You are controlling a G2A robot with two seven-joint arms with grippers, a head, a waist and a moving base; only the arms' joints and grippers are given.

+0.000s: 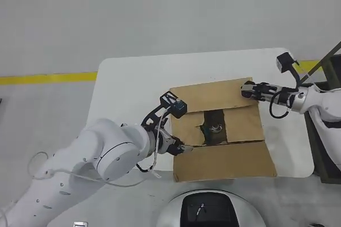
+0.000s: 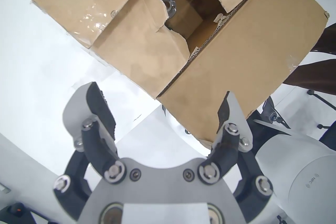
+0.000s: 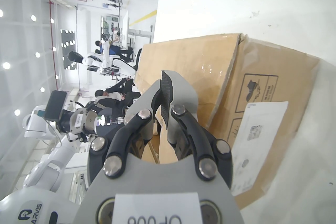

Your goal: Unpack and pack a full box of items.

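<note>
A brown cardboard box (image 1: pixel 221 133) stands in the middle of the white table (image 1: pixel 131 85), its top flaps part way open around a dark gap. Inside the gap lies a dark round metal item (image 1: pixel 216 128) (image 2: pixel 169 5). My left gripper (image 1: pixel 186 149) (image 2: pixel 164 109) is open at the box's near left corner, and the edge of the near flap (image 2: pixel 236 51) reaches between its fingers. My right gripper (image 1: pixel 245 89) (image 3: pixel 165 93) is shut on the right end of the far flap (image 1: pixel 210 93) (image 3: pixel 189 64).
The box side facing the right arm carries a white label (image 3: pixel 260 130). A dark green rack (image 1: pixel 332 65) stands just off the table's right edge. Bare table lies left of and behind the box.
</note>
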